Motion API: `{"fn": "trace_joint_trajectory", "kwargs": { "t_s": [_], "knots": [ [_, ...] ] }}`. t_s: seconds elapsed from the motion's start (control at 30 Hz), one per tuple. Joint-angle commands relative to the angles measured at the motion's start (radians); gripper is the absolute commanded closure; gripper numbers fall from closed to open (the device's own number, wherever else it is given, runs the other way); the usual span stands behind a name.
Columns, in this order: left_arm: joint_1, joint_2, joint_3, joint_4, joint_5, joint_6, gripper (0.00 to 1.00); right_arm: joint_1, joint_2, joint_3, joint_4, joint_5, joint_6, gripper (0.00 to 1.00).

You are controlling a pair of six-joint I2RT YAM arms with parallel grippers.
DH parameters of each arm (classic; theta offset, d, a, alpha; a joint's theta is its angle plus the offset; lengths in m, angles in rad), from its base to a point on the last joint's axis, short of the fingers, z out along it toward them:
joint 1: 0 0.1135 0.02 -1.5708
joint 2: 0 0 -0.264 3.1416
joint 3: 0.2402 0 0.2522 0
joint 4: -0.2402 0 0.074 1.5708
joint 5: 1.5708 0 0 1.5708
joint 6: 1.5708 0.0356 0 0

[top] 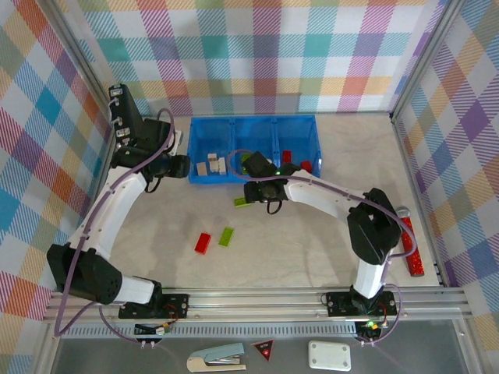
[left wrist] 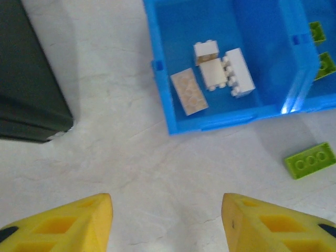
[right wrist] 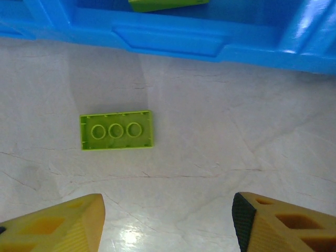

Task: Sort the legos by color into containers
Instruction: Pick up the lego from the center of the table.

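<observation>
The blue tray of containers (top: 321, 144) sits at the back of the table. Cream legos (left wrist: 215, 71) lie in its left compartment, green ones (top: 253, 162) in the middle, red ones (top: 286, 156) on the right. A lime green lego (right wrist: 116, 129) lies upside down on the table just in front of the tray. My right gripper (right wrist: 168, 223) hovers open and empty over the table near it. My left gripper (left wrist: 167, 220) stands open and empty in front of the tray's left corner. A red lego (top: 203, 243) and a green one (top: 226, 236) lie together nearer the front.
A flat black panel (left wrist: 26, 89) lies left of the tray, close to my left gripper. A long red glittery stick (top: 411, 248) rests by the right wall. Checkered walls close in the table on three sides.
</observation>
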Motion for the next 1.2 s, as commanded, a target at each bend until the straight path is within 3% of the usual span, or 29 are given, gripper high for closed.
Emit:
{"fn": "trace_joint_trajectory", "kwargs": {
  "t_s": [0.0, 0.33, 0.43, 0.73, 1.17],
  "knots": [
    [0.017, -0.038, -0.060, 0.059, -0.054, -0.019, 0.41, 0.019, 0.051, 0.048, 0.010, -0.016, 0.022, 0.33],
    [0.019, -0.093, -0.219, 0.211, -0.026, 0.013, 0.42, 0.040, 0.191, 0.139, 0.011, -0.030, 0.031, 0.30],
    [0.019, -0.105, -0.246, 0.241, 0.041, 0.006, 0.43, 0.042, 0.230, 0.173, 0.004, -0.031, 0.024, 0.28],
    [0.019, -0.065, -0.215, 0.221, 0.116, -0.004, 0.46, 0.044, 0.304, 0.245, -0.031, -0.014, 0.004, 0.19],
    [0.019, -0.045, -0.205, 0.211, 0.168, -0.011, 0.47, 0.044, 0.397, 0.318, -0.052, -0.014, -0.020, 0.19]
  ]
}}
